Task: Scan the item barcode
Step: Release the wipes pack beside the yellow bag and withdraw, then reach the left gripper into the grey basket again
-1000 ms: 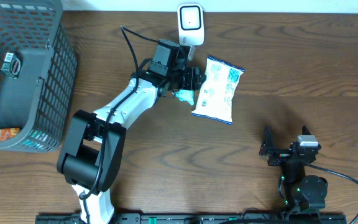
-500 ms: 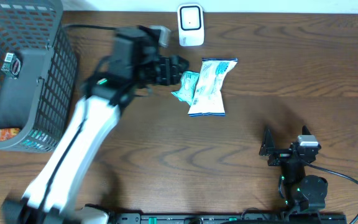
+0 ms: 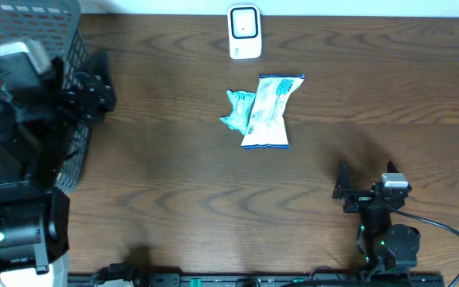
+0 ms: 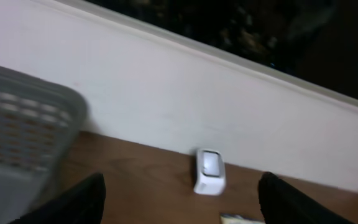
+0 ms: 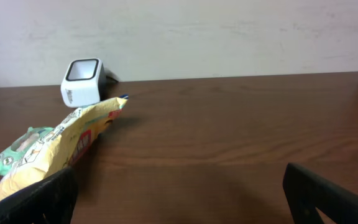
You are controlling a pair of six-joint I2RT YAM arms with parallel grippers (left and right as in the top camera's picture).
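**A:** Where is the snack bag?

**B:** The snack bag [image 3: 266,112] lies on the table [image 3: 174,183] near the middle. It is at 6 o'clock from the white scanner [image 3: 245,32] and apart from it. A small teal packet [image 3: 235,110] touches the bag's edge at 9 o'clock.

**A:** Does the left arm have it?

**B:** No. The left arm [image 3: 22,119] is up beside the grey basket [image 3: 6,20], toward the table's 10 o'clock corner. The left jaws are spread apart and empty. From them the bag is at 3 o'clock, well apart. The left wrist view is blurred. It shows the scanner between the jaws and only a sliver of the bag at the bottom edge.

**A:** And the right side?

**B:** The right jaws are spread wide and empty, low over the table near its 5 o'clock edge. The bag is at 11 o'clock from them, well apart. In the right wrist view it lies ahead toward 10 o'clock, leaning over the teal packet, with the scanner just beyond.
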